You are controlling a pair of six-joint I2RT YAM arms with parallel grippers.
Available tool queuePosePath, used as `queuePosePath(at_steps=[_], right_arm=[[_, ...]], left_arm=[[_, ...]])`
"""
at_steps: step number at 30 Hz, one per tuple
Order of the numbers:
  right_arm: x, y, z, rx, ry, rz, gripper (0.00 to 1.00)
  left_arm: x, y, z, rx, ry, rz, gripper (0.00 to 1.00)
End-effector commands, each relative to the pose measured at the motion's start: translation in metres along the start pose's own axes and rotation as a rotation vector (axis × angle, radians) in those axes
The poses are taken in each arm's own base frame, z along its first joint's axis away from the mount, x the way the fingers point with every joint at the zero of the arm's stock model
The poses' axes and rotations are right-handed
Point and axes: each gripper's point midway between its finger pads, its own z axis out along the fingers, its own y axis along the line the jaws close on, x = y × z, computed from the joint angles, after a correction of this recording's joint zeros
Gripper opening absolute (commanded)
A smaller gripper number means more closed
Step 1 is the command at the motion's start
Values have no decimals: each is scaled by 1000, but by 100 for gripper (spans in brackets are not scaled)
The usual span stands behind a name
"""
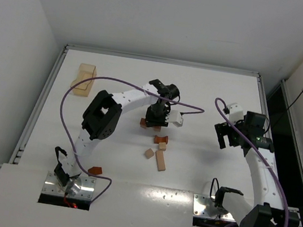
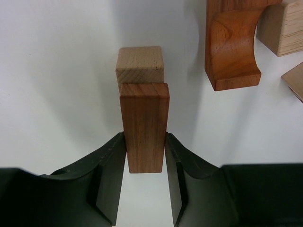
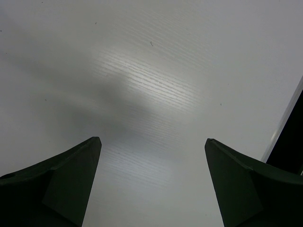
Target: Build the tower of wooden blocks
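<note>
Clamping a reddish-brown bar (image 2: 144, 127) just beside the pale cube (image 2: 140, 65) is the left gripper (image 2: 145, 142); right gripper (image 3: 152, 140), well apart, gapes wide, empty.

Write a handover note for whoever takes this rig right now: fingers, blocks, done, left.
Left gripper: fingers shut on a reddish-brown bar. Its far end meets a pale cube; cannot tell whether it rests on it.
Right gripper: open, holding nothing, above the table.
Loose: reddish arch piece near the cube, pale bar mid-table, one reddish block by the left base.
Done: no finished tower visible.
Left: place the bar, then stack the rest.
</note>
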Motion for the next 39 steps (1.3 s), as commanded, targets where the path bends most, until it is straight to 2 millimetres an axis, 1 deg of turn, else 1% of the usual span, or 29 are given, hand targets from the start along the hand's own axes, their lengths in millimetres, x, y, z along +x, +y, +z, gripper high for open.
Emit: queuePosePath(at_steps=[1, 4, 5, 7, 8, 9, 11, 13, 15, 17, 18, 20, 21, 23, 24, 25, 26, 27, 28, 29, 30, 31, 32, 33, 34, 36, 37, 38, 39], right_arm=[[-10, -9, -1, 32, -31, -10, 88], [-10, -9, -1, 32, -31, -10, 88], [-10, -9, -1, 32, -31, -10, 88], [-10, -9, -1, 32, -31, -10, 88], [-10, -9, -1, 32, -31, -10, 88], [-7, -8, 0, 27, -23, -9, 88], [-7, -8, 0, 27, -23, -9, 88], [-7, -8, 0, 27, -23, -9, 90], [-7, -8, 0, 27, -23, -9, 90], [-7, -8, 0, 27, -23, -9, 90], [-7, -8, 0, 27, -23, -9, 91], [-7, -8, 0, 27, -23, -9, 91], [-7, -7, 0, 27, -23, 1, 92], [-7, -7, 0, 27, -23, 1, 92], [-10, -9, -1, 32, -31, -1, 92], [-10, -9, -1, 32, -31, -1, 92], [-10, -9, -1, 32, -31, -1, 92], [-10, -9, -1, 32, -31, -1, 92], [-10, -9, -1, 32, -31, -1, 92], [-10, -9, -1, 32, -31, -1, 92], [-9, -10, -2, 41, -26, 13, 92], [-13, -12, -3, 45, -34, 12, 92], [-13, -11, -3, 45, -34, 21, 92], [-13, -11, -3, 45, -34, 32, 92], [-13, -13, -5, 61, -38, 31, 93], [-13, -19, -6, 95, -32, 44, 94], [-12, -21, -7, 106, -27, 57, 94], [-10, -23, -7, 123, -19, 73, 95], [-14, -25, -9, 128, -28, 72, 95]], left_arm=[[-3, 9, -5, -18, -19, -13, 35], [-4, 8, -5, -12, -26, -22, 37], [-6, 10, -9, -26, -38, -20, 41], [-8, 9, -8, -19, -46, -20, 43], [-9, 9, -12, -25, -52, -29, 44], [-6, 11, -12, -27, -52, -38, 47], [-11, 10, -23, -32, -88, -44, 49], [-18, 12, -34, -58, -127, -71, 53], [-27, 17, -58, -105, -172, -99, 54], [-32, 16, -74, -123, -212, -128, 54], [-37, 15, -95, -154, -252, -172, 55], [-44, 14, -115, -186, -315, -226, 55], [-46, 10, -134, -213, -361, -277, 55], [-43, 6, -154, -243, -413, -339, 55], [-43, -2, -160, -234, -440, -352, 55], [-35, -16, -153, -194, -429, -404, 55], [-32, -30, -166, -186, -463, -426, 55], [-30, -43, -162, -172, -448, -448, 55], [-23, -67, -140, -123, -380, -523, 52], [-16, -82, -139, -89, -368, -550, 50], [-12, -97, -132, -50, -346, -572, 49], [1, -114, -112, -3, -295, -614, 49], [5, -126, -106, 35, -283, -669, 49], [9, -131, -100, 46, -269, -696, 49], [20, -143, -86, 76, -218, -740, 49], [15, -145, -83, 64, -268, -748, 48], [16, -151, -77, 63, -263, -763, 48], [14, -150, -75, 35, -270, -771, 48], [11, -151, -72, 25, -274, -779, 48]])
